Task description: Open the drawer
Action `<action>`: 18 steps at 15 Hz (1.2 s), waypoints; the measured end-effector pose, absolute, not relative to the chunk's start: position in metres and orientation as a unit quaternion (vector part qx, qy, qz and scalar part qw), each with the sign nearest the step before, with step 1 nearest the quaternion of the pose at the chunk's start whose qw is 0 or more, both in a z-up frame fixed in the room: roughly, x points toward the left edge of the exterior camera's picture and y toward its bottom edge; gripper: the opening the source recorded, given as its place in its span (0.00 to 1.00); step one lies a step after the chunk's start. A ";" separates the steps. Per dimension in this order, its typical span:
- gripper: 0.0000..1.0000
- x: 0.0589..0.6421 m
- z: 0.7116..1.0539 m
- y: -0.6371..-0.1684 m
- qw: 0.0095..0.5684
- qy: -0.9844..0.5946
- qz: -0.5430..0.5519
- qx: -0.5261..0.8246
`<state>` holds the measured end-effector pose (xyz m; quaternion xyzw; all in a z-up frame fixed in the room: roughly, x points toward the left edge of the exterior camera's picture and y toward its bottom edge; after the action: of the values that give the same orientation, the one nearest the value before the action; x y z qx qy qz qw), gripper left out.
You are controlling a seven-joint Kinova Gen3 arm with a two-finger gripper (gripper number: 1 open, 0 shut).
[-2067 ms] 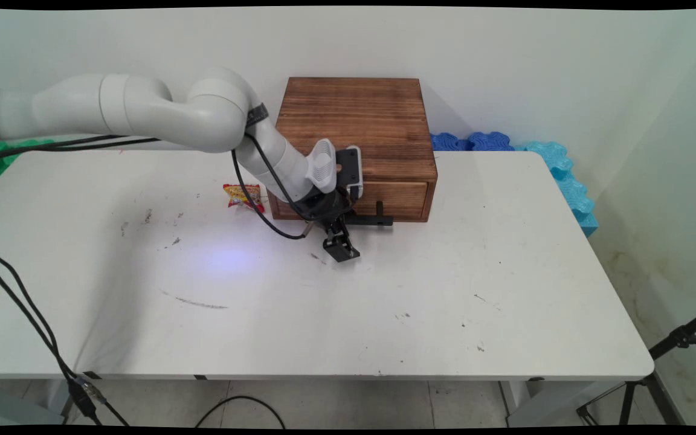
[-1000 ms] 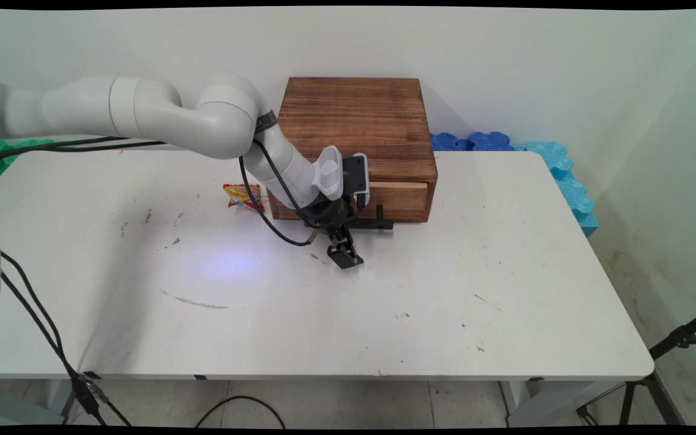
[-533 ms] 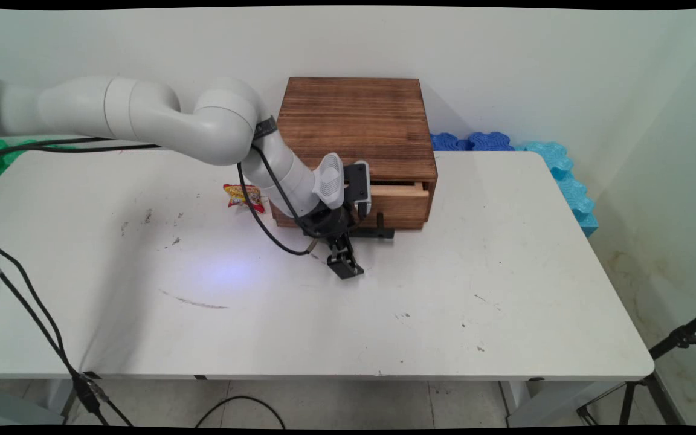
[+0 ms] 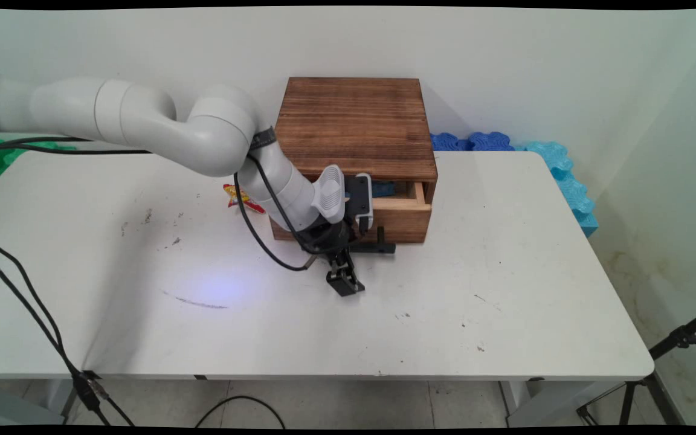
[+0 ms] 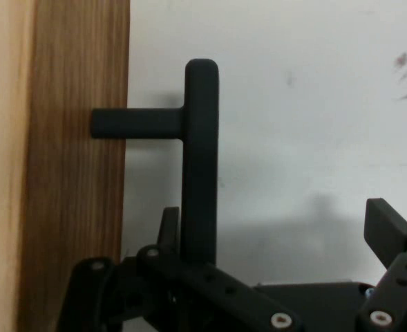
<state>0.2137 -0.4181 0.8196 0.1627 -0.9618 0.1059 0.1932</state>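
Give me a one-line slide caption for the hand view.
Open gripper hooked behind the black bar handle of a wooden drawer front, white table beyond.

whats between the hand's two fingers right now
In the hand view, the black drawer handle stands between the open hand's fingers, close to the finger by the wooden drawer front; the rest of the gap shows bare white table.

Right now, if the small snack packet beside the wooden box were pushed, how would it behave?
The snack packet looks thin and crinkled, so probably light and floppy. It lies flat on the smooth table, so it would likely slide, not roll.
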 end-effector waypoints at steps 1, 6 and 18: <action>1.00 0.212 0.820 -0.414 0.193 -0.962 0.103 0.163; 1.00 0.206 0.823 -0.392 0.195 -0.963 0.088 0.164; 1.00 0.197 0.832 -0.337 0.199 -0.965 0.052 0.162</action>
<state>0.1968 -0.3367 0.8322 0.1615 -0.9652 0.0517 0.1993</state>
